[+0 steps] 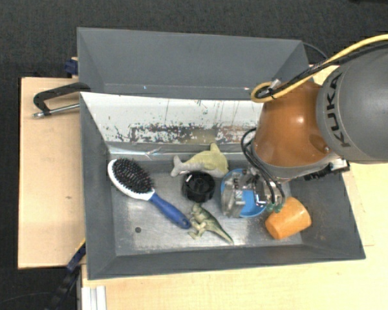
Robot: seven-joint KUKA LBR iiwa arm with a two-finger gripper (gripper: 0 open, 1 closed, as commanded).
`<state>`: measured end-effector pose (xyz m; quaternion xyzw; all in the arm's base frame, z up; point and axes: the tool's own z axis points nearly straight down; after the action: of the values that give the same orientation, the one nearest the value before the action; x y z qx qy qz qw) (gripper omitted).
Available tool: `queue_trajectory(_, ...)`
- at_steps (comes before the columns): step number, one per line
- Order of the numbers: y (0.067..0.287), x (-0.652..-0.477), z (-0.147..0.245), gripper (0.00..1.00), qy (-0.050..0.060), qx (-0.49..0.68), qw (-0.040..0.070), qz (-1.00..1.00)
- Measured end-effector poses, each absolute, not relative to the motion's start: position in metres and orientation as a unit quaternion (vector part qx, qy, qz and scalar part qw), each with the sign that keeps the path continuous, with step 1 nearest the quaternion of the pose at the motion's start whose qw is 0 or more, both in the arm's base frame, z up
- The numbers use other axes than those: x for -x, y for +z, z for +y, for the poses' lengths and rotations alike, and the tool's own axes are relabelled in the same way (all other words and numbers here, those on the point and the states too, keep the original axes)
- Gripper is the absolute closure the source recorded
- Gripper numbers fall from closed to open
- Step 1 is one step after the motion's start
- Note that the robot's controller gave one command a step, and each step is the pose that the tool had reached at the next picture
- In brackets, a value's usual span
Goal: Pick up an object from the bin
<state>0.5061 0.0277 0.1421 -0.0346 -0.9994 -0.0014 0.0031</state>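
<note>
The orange cover and cables at the wrist hide most of the gripper (246,192), which hangs low over the right half of the grey metal bin (103,192). Bits of its metal show on either side of a blue round object (251,206). Whether it is open or closed, and whether it has hold of anything, cannot be told. The blue round object is largely covered, so its kind is hard to make out. It lies on the bin floor right of centre, between a black round cap-like piece (198,186) and an orange plastic cup (288,218) lying on its side, near both.

Six things lie in the bin, one of each. The others are:
- a white oval hairbrush with black bristles and a blue handle (140,189), on the left
- a pale yellow plush fish-shaped toy (202,161), by the back wall
- a small green toy dinosaur (209,223), near the front, its head touching the brush handle's tip
</note>
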Motion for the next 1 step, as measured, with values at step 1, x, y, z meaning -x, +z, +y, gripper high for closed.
queue_trajectory(1, 0.2033, -0.5325, 0.0273, 1.00, 0.000, -0.031, -0.006, -1.000)
